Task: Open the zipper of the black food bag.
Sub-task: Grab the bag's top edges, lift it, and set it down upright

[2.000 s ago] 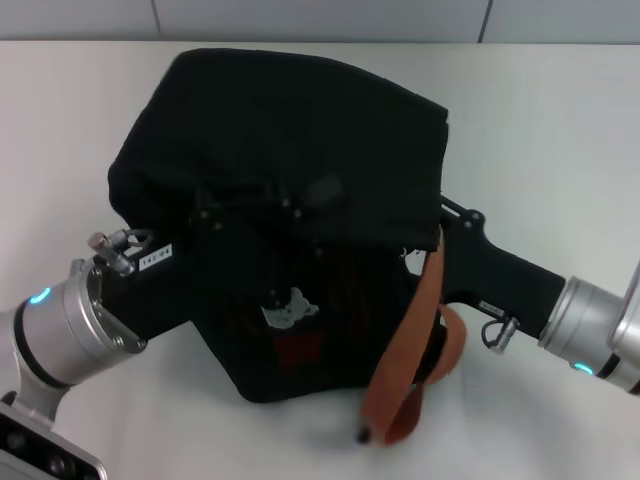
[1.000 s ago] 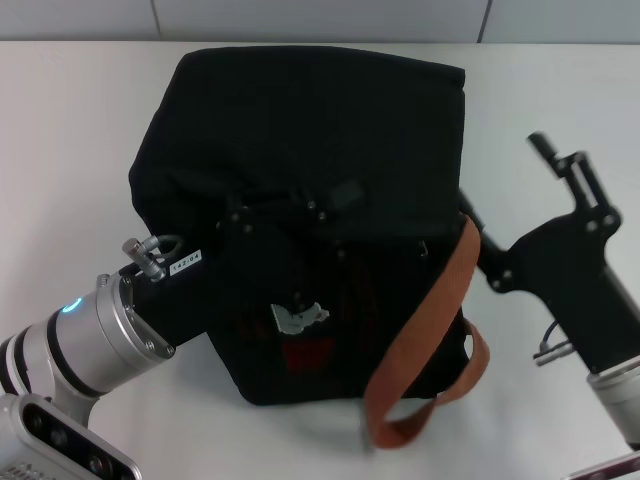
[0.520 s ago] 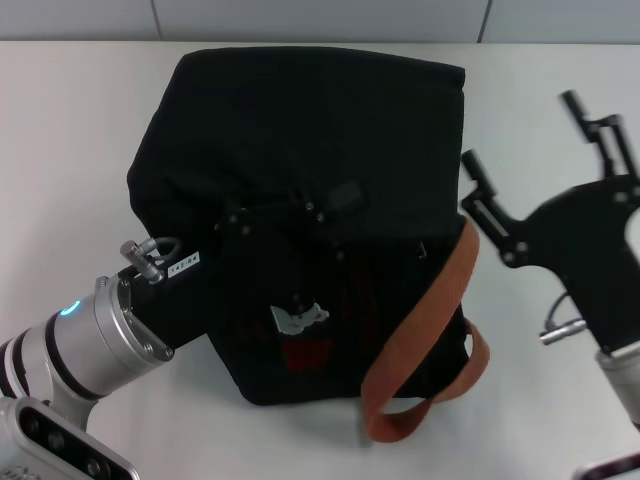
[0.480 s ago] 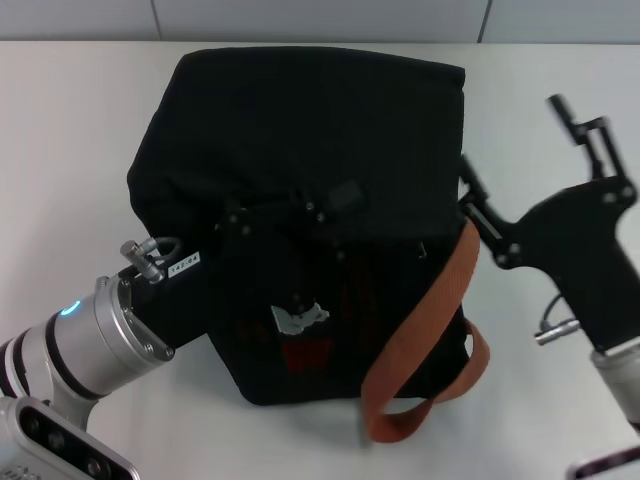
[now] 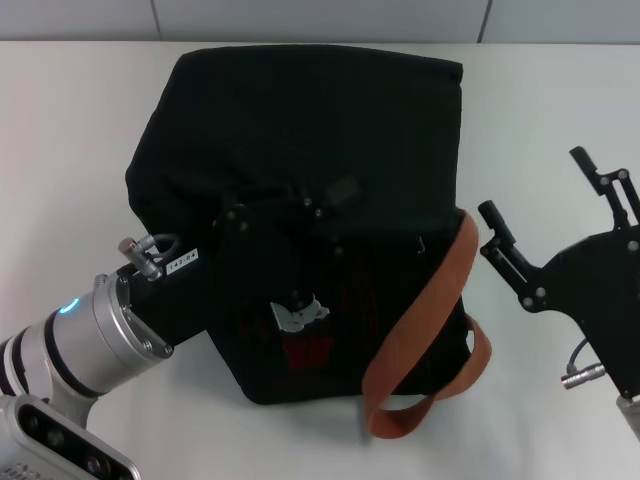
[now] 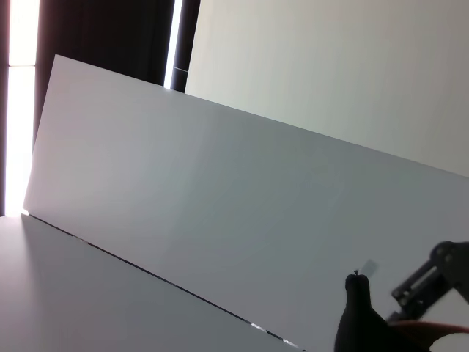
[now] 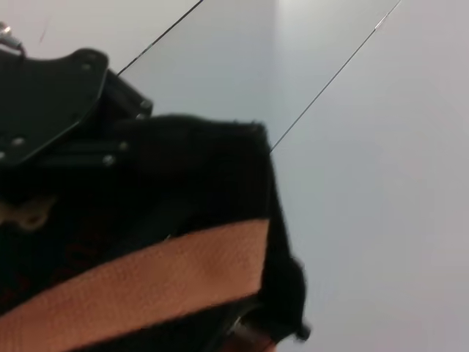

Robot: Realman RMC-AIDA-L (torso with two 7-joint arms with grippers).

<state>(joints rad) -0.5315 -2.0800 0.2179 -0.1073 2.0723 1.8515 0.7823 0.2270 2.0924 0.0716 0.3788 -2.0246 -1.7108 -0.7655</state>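
The black food bag [image 5: 300, 130] stands in the middle of the white table, with its bear patch [image 5: 295, 312] and red lettering facing me. One orange-brown handle [image 5: 420, 330] hangs down its right front; it also shows in the right wrist view [image 7: 146, 271]. My left gripper [image 5: 275, 210] presses against the bag's upper front from the left, black against black fabric. My right gripper [image 5: 545, 200] hovers open to the right of the bag, touching nothing. I cannot make out the zipper in the dark fabric.
The white table [image 5: 560, 100] spreads around the bag, with a pale wall behind it. In the left wrist view a corner of the bag [image 6: 359, 323] and the right gripper [image 6: 432, 279] show in front of that wall.
My right gripper drew back from the bag's right side. The bag's top has settled squarer. The left arm has hardly moved.
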